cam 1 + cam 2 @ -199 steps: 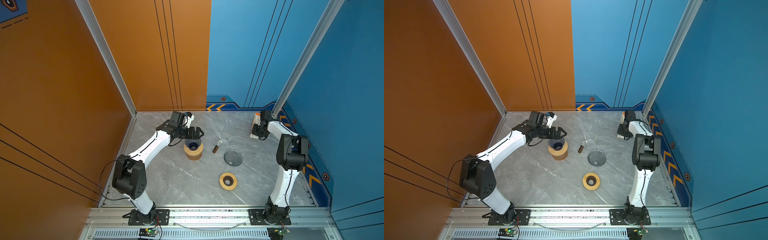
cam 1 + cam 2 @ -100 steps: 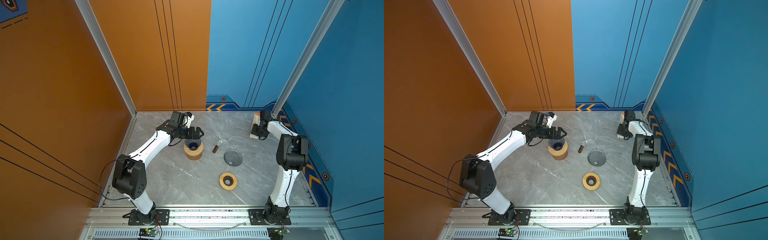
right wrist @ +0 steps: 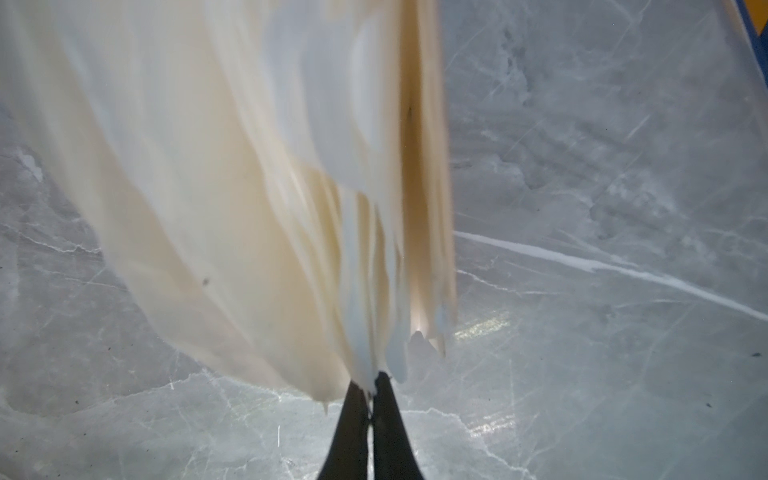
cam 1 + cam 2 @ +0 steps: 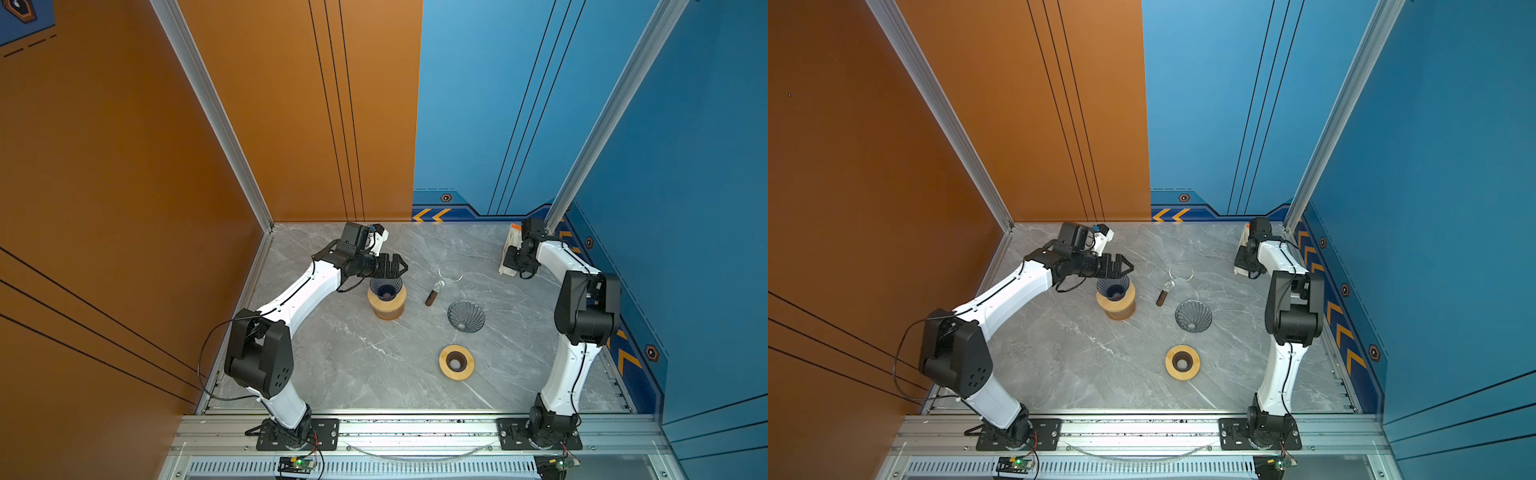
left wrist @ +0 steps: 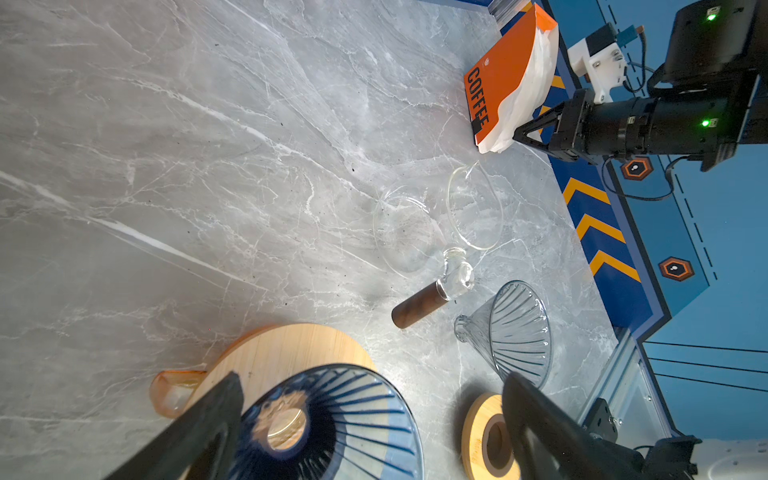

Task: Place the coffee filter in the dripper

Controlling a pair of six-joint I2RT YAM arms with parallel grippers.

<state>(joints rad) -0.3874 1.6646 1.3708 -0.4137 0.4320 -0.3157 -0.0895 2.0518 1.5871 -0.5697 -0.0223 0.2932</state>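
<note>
Right wrist view first: the right pincer (image 3: 371,384) is clenched tight, tips together on the bottom edge of a white filter (image 3: 291,249). The papers fan out in blurred layers, so whether it has one sheet or several cannot be told. From the left wrist view, the right pincer (image 5: 517,135) noses into the papers spilling from the orange pack (image 5: 496,79) marked COFFEE, which stands in the table's far right corner by the blue wall. So the filter is at the pack, well apart from the blue dripper (image 4: 385,286).

Over to the left pincer (image 4: 401,267): jaws spread wide, holding nothing, hanging just above that dripper's rim. The dripper sits upright on a wooden stand (image 4: 387,309).

Against the top views a second back, little differs: the right arm has shifted slightly, its pincer a little higher, the left arm is in the same pose, and every item is in the same spot.

Around them on the marble table (image 4: 353,365): a glass carafe (image 4: 450,273) stands upright between pack and blue dripper. A clear dripper (image 4: 466,316) stands upright near it, and a wooden ring (image 4: 456,362) lies nearer the front.
</note>
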